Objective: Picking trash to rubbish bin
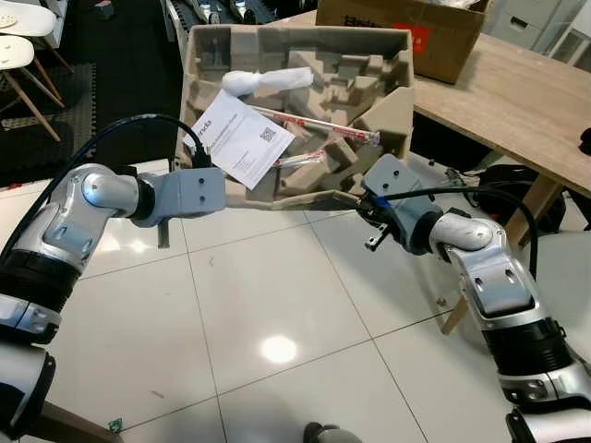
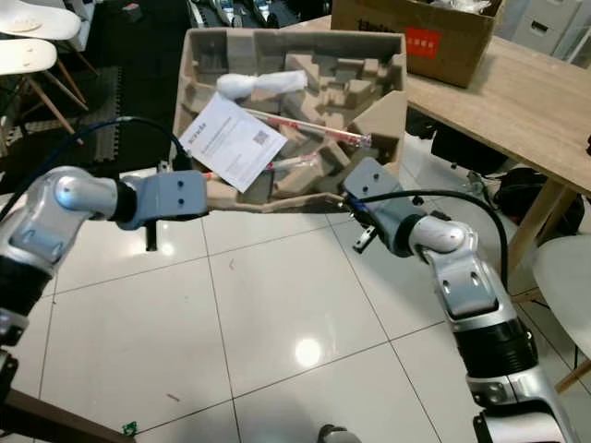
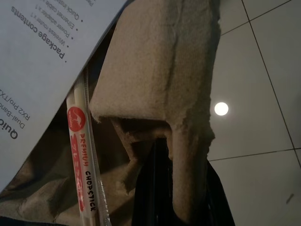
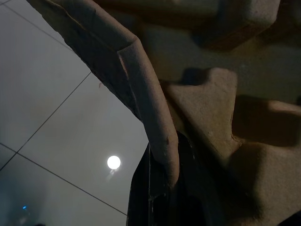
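On your left, the left gripper [image 1: 205, 164] is clamped on the near left edge of the moulded pulp tray [image 1: 392, 111], its wrist block level with the rim. In the left wrist view you see a black finger [image 3: 153, 188] pressed against a torn flap of the tray's wall, so the pincer is closed narrow on that cardboard.

The tray is lifted clear of the white tiled floor [image 1: 277, 305] and tilted so that its open side faces you. Inside it, a white printed leaflet [image 1: 242, 138] lies over the left part and stops short of the near rim. Above the leaflet rests a white crumpled wrapper [image 1: 268, 81]. A pair of wrapped chopsticks [image 1: 319, 124] with red print runs slantwise across the middle, and the left wrist view shows a chopstick sleeve [image 3: 80, 155] just beside the leaflet.

On your right, the right gripper [image 1: 355, 198] meets the tray's near right corner. In the right wrist view a black finger [image 4: 148, 197] sits up against the rolled rim, so this pincer is also pinched on the tray.

Beyond the tray stands a wooden table [image 1: 526, 101] with a brown cardboard box [image 1: 406, 32] on it. At far left stands a white chair [image 1: 23, 55].
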Controlling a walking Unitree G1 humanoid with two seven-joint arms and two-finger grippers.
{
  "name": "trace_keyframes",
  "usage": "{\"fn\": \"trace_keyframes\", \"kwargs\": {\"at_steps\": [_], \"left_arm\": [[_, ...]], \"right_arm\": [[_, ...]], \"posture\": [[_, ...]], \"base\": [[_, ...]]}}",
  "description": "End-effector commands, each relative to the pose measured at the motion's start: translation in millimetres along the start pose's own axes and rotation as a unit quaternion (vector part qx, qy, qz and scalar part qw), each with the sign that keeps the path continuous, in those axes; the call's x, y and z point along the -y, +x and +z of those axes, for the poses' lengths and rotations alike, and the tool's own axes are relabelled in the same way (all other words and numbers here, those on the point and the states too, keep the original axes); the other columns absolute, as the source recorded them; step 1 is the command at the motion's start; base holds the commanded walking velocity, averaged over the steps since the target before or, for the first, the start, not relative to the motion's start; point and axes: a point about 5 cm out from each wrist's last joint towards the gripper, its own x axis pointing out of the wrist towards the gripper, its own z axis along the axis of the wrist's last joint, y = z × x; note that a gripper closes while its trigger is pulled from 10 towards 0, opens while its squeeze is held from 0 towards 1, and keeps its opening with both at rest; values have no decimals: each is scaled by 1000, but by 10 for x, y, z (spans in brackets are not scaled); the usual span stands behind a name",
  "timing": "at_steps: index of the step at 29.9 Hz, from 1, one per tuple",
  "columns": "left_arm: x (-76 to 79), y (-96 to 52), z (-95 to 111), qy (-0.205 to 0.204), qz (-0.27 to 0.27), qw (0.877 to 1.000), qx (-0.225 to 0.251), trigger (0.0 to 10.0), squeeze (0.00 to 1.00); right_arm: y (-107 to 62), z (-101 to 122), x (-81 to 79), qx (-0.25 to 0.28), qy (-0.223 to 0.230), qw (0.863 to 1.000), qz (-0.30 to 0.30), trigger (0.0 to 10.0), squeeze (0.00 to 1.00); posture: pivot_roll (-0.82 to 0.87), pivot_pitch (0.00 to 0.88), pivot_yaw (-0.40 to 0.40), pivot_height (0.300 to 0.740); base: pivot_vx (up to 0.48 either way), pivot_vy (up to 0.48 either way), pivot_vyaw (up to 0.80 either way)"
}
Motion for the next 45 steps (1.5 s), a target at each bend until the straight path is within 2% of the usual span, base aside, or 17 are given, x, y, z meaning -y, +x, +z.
{"fn": "trace_keyframes", "kwargs": {"at_steps": [1,13,18,30,45], "left_arm": [[-21,81,262,49,-15,997,61,10000,0],[-52,99,270,53,-15,996,65,10000,0],[-70,72,241,53,-11,997,60,10000,0],[-87,97,294,63,-14,996,69,10000,0],[-105,128,349,78,-26,994,76,10000,0]], "right_arm": [[-38,27,86,7,1,999,-37,10000,0],[-54,19,117,6,4,999,-48,10000,0],[-159,-66,278,-12,-1,997,-73,10000,0],[-136,-46,264,-9,5,997,-76,10000,0],[-137,-53,232,-9,11,997,-78,10000,0]], "posture": [[22,106,18,740],[15,108,19,740],[8,106,19,740],[6,102,22,740],[-1,96,38,740]], "base": [[244,0,0],[289,0,0],[336,0,0],[336,0,0],[334,0,-781]]}}
